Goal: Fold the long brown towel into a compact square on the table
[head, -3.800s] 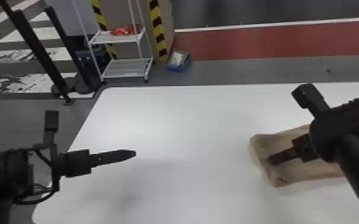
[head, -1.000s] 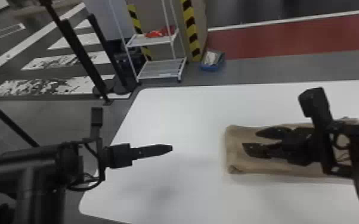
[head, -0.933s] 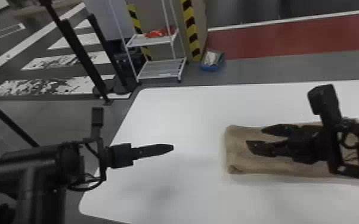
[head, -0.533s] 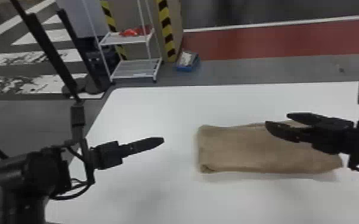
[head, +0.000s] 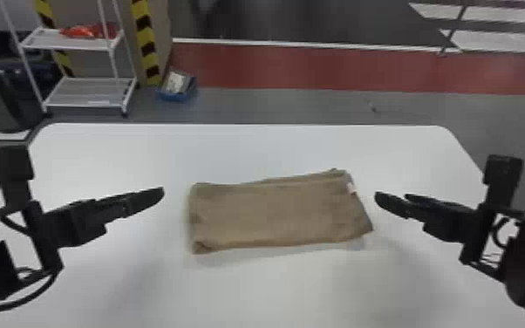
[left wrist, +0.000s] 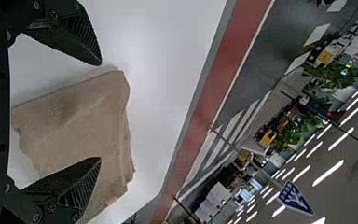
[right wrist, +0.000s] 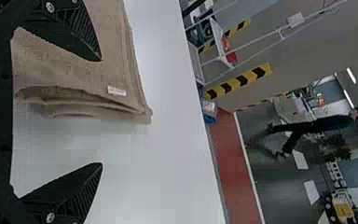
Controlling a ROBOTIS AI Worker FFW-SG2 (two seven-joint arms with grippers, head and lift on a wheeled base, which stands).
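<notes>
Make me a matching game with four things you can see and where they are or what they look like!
Things:
1. towel
2. little tag
3. small box
4. right gripper

Clues:
A. blue, on the floor beyond the table
B. brown, folded, lying on the table
C. black, open, near the towel's right end
D. white, on the towel

Right pairs: 1-B, 2-D, 3-A, 4-C

White shelf rack, blue bin, red floor strip
</notes>
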